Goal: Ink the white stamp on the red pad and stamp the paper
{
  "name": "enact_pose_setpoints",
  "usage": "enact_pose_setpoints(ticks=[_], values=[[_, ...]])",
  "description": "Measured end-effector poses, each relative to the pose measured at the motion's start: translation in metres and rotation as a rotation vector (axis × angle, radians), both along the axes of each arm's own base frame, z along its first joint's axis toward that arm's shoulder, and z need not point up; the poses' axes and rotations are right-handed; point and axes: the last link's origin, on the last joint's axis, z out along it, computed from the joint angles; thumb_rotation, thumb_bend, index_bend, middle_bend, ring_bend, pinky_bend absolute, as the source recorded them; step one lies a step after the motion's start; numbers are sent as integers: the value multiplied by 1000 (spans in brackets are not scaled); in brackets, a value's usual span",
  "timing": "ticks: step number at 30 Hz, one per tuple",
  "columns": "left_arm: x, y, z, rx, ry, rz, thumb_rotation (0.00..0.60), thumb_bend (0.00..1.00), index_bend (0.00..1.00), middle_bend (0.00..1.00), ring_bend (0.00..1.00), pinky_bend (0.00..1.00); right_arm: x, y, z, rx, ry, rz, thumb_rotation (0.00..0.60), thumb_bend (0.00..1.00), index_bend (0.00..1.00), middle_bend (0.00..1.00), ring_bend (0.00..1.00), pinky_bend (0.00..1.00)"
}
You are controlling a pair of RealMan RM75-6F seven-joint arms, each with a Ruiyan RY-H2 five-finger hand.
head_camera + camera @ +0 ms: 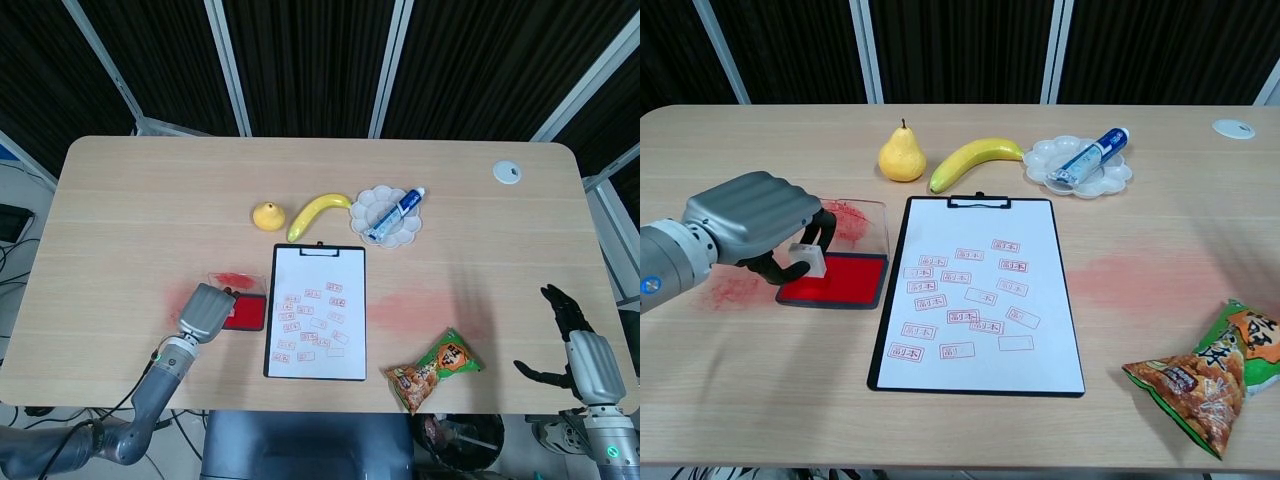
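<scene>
My left hand (pixel 750 222) (pixel 205 312) grips the white stamp (pixel 809 260) over the left end of the red ink pad (pixel 840 279) (pixel 245 314). The stamp's base is at the pad's surface; contact cannot be told. Right of the pad lies the clipboard with the white paper (pixel 975 290) (pixel 317 310), which carries several red stamp marks. My right hand (pixel 580 350) shows only in the head view, over the table's front right corner, fingers spread and holding nothing.
A pear (pixel 901 156), a banana (pixel 974 159) and a white dish (pixel 1042 157) holding a tube (pixel 1092 153) lie behind the clipboard. A snack bag (pixel 1212 370) sits front right. The pad's clear lid (pixel 855 222) stands behind it. Red smears mark the table (pixel 1140 275).
</scene>
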Motion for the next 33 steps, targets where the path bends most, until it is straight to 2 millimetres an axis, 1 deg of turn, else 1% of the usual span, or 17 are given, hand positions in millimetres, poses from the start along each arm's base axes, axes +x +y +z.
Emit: enact_pose_setpoints(ticks=[14,27,33], values=[[2,0,1,6,-4,-2,600,568,749,788,889,1000,0,0,0,0,-1,-1,600,124,22,0,0,219],[21,7,14,35,-53,-26,600,568,747,789,889,1000,0,0,0,0,-2,0,600,124,21,0,0,219],[25,8,10,29,-42,-35,600,568,747,789,889,1000,0,0,0,1,-3,-1,600,124,21,0,0,219]])
